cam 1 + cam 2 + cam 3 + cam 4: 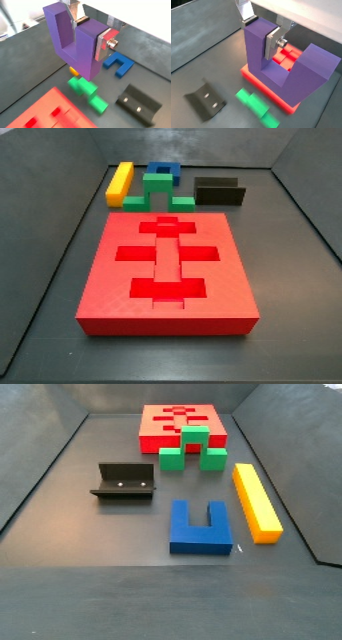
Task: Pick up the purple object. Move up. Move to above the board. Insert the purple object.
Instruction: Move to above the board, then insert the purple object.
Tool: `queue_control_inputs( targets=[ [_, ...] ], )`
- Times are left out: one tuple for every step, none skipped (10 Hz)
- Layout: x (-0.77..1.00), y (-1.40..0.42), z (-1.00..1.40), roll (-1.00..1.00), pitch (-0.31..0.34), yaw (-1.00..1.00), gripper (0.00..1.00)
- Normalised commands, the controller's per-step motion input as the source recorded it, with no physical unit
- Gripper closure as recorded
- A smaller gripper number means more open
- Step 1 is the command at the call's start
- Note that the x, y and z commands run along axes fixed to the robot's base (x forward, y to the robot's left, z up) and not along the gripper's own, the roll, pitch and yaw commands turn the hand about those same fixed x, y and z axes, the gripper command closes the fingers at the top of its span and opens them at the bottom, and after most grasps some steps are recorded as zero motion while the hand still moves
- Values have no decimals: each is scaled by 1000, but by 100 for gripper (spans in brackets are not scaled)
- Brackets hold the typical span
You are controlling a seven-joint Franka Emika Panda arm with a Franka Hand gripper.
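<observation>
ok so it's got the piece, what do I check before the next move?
1. Grip: gripper is shut on one prong of the purple object, with a finger flat on its outer face. Ok.
2. Lift: the purple object hangs above the floor in both wrist views. Ok.
3. Position over the board: a wrist view shows red under the piece, but another shows the green block below it. Cannot tell.
4. Board cut-outs free of parts in a side view. Ok.
5. Piece aligned with a cut-out: cannot tell.
</observation>
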Motion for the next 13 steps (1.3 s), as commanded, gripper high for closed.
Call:
queue_control_inputs(
  targets=[
    [-149, -1400, 226, -6, 43, 7, 100],
    [-136, -1400, 236, 3, 59, 6, 100],
    [-58, -876, 172, 7, 83, 2, 100],
    [-20, -628, 128, 1, 100, 2, 100],
    [25, -319, 76, -1, 127, 4, 100],
    [33, -214, 61, 4, 135, 8, 100],
    [0, -29, -9, 0, 0, 0, 100],
    [0, 0, -246, -6, -10, 0, 100],
    [129, -106, -591, 197, -33, -6, 100],
    [229, -314, -726, 237, -66, 0, 100],
    [286, -640, -626, 299, -83, 0, 100],
    [351, -691, -580, 273, -59, 0, 100],
    [423, -694, -500, 206, -24, 57, 100]
  ],
)
